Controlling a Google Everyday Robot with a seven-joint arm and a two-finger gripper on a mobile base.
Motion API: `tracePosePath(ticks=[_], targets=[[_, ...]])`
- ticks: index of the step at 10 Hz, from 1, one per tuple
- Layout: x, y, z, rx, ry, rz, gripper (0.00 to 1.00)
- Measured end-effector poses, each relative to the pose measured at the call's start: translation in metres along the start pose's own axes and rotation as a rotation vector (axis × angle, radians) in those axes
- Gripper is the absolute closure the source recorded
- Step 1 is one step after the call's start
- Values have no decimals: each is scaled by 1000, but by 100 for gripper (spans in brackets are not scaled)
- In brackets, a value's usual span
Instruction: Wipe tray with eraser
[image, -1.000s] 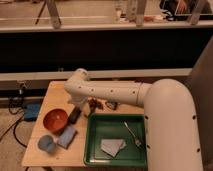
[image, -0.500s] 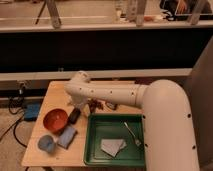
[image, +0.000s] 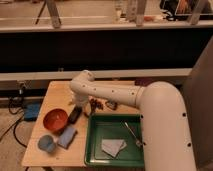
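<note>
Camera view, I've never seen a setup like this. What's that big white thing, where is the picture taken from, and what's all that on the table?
The big white shape is a robot arm. It comes in from the right and bends down over a wooden table. There is only one picture, looking down on the table from near the arm; exactly where the camera sits is not shown.

The arm's grasping end, the tool, is over the table's left half, just above a black eraser next to a red bowl. Whether it holds the eraser cannot be told.

Nearer the camera lie a blue-grey sponge and a small blue cup. To the right sits a green tray holding a folded grey cloth and a metal utensil.
</note>
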Motion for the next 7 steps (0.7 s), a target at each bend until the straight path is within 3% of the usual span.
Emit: tracePosePath(ticks=[4, 7], targets=[[18, -5, 19, 20, -38, 23, 20], [7, -15, 20, -35, -5, 33, 20]])
